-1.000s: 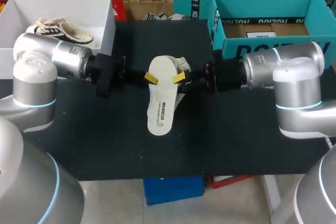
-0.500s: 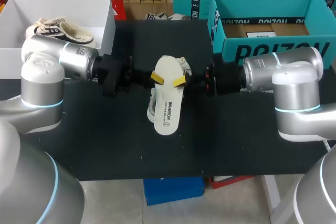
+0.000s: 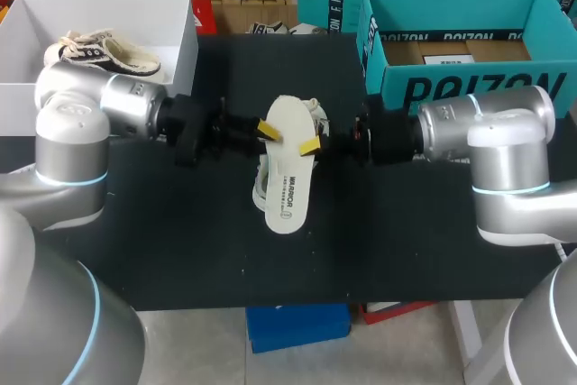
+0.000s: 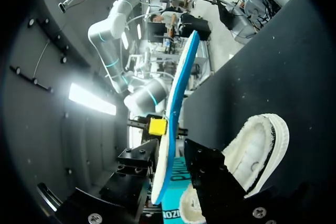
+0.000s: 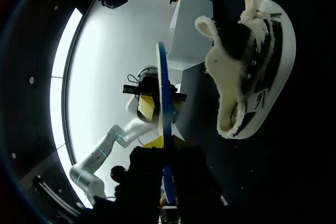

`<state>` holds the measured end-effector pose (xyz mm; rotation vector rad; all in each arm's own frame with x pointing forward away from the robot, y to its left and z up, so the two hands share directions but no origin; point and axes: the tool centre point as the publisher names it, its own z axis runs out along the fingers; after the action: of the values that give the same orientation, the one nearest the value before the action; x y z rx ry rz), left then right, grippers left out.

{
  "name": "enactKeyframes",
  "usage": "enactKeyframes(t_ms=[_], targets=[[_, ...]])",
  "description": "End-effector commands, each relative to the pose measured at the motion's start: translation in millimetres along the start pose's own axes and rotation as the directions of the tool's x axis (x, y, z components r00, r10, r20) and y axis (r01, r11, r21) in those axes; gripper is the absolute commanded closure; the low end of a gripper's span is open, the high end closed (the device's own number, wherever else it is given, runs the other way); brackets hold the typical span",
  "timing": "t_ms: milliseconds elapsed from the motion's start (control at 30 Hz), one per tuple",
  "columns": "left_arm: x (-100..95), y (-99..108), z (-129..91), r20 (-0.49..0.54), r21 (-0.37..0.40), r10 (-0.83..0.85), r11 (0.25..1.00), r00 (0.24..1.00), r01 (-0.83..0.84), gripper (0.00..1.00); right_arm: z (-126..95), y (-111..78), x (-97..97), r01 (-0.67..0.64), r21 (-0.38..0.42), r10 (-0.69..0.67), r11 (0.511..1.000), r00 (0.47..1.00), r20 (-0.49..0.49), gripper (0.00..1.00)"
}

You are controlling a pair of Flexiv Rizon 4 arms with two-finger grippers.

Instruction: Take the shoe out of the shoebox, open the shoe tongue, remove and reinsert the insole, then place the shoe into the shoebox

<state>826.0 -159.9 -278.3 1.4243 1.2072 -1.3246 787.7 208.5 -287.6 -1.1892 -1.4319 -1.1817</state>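
Note:
The white insole point(image 3: 287, 173) with a blue underside is held roughly flat above the black table, over the white and beige shoe point(image 3: 315, 113). My right gripper point(image 3: 309, 145) is shut on the insole's toe end from the right. My left gripper point(image 3: 268, 130) faces it from the left, open, with the insole point(image 4: 176, 98) between its fingers and a gap showing on one side. The shoe point(image 4: 252, 150) stands on its sole beside and under the left gripper. In the right wrist view the insole point(image 5: 163, 93) runs straight out from my right gripper point(image 5: 165, 153), and the shoe point(image 5: 252, 61) lies beside it.
An open teal shoebox point(image 3: 469, 87) stands at the back right, just behind my right arm. A white box point(image 3: 185, 42) at the back left holds another beige shoe point(image 3: 104, 50). The black mat point(image 3: 180, 241) extends toward the front edge.
My right gripper has shut on the insole and my left gripper has opened its hold. The insole and my left gripper shifted slightly to the right.

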Motion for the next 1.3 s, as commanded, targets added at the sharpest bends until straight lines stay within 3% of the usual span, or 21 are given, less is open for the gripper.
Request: enactKeyframes(t_ms=[33, 167, 300, 633, 900, 1300], targets=[[0.1, -6.2, -1.9, -0.002, -0.018, 0.001, 1.0, 1.0, -0.001, 0.0, 2.1, 0.4, -1.3, -0.003, 0.0, 0.003, 1.0, 1.0, 0.001, 1.0], [-2.5, -11.3, -4.2, -0.005, -0.047, 0.024, 0.999, 1.0, -0.024, 0.0, 2.2, 0.3, -1.3, -0.005, -0.001, 0.005, 1.0, 1.0, 0.003, 1.0], [-6.7, -18.5, -6.8, -0.018, -0.136, 0.075, 0.988, 0.997, -0.077, 0.07, 1.3, 0.0, -1.7, -0.008, -0.005, 0.008, 1.0, 1.0, 0.006, 1.0], [-0.2, -34.2, -16.3, 0.038, -0.273, 0.021, 0.962, 0.999, -0.009, 0.49, -1.0, 1.0, -1.1, -0.001, -0.021, 0.001, 1.0, 1.0, 0.012, 1.0], [6.8, -38.9, -18.1, 0.092, -0.356, -0.032, 0.932, 0.995, 0.063, 0.5, -1.6, 2.0, -1.4, -0.003, -0.03, 0.003, 1.0, 1.0, 0.01, 1.0], [-1.4, -22.7, -6.4, 0.103, -0.361, 0.03, 0.932, 0.994, 0.009, 0.48, -1.2, 0.5, -3.9, -0.01, -0.028, 0.01, 1.0, 1.0, -0.001, 1.0]])
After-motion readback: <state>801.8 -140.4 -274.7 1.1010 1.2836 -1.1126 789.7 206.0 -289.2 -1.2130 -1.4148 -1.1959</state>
